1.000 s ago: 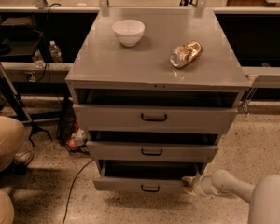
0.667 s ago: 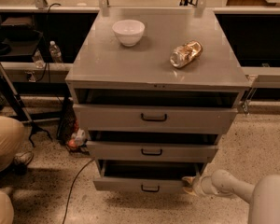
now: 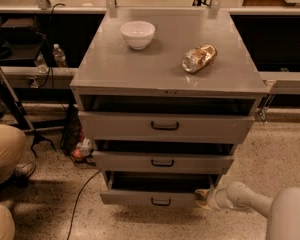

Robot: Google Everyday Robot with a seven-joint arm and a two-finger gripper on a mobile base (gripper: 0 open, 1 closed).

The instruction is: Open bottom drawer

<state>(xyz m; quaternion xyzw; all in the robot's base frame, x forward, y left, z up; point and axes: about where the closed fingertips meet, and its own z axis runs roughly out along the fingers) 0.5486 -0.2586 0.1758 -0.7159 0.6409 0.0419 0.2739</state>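
Watching the bottom drawer point(image 3: 140, 198), lowest of the three, I am judging it already partly pulled out; my pincer point(image 3: 203, 196) is sitting at its right front corner, spread or pinching I cannot tell, and a fuller pull is perhaps remaining

Metal bottom drawer point(image 3: 135, 198) beside end effector point(image 3: 203, 197)

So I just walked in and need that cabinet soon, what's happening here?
The robot's gripper is down by the right end of the bottom drawer of the grey cabinet. That drawer is pulled partly out, as are the two above it. A white bowl and a shiny can lying on its side sit on top.
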